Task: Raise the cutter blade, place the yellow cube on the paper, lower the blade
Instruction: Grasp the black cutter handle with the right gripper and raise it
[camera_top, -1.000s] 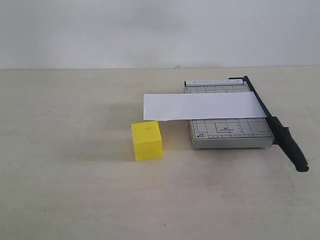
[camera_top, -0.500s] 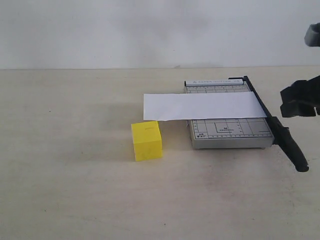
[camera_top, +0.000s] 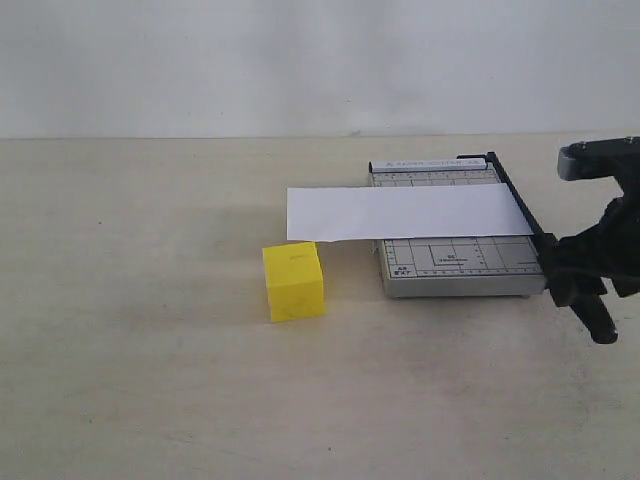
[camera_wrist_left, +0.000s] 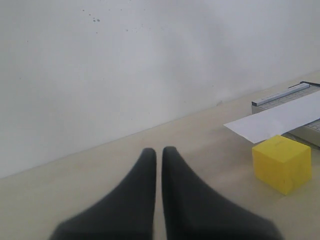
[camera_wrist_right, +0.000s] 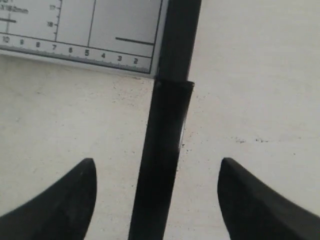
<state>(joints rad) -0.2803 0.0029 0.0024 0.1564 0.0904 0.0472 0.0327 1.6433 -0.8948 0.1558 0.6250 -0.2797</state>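
The cutter blade (camera_top: 520, 210) lies flat along the right edge of the grey gridded base (camera_top: 455, 262), its thick handle (camera_top: 597, 315) sticking out toward the front. My right gripper (camera_top: 578, 272) hovers open over that handle; in the right wrist view the handle (camera_wrist_right: 162, 165) runs between the spread fingers of the gripper (camera_wrist_right: 157, 167), touching neither. The white paper (camera_top: 405, 212) lies across the base, its left end overhanging. The yellow cube (camera_top: 293, 282) stands on the table left of the base, also seen as the cube (camera_wrist_left: 281, 162). My left gripper (camera_wrist_left: 158, 152) is shut and empty, off the exterior view.
A pale wall (camera_top: 300, 60) backs the beige table (camera_top: 130, 380). In the left wrist view the paper (camera_wrist_left: 280, 117) and the base's far rail (camera_wrist_left: 280, 95) lie beyond the cube.
My right arm came in from the right edge and dropped down over the blade's handle. The cube, paper and blade have not moved.
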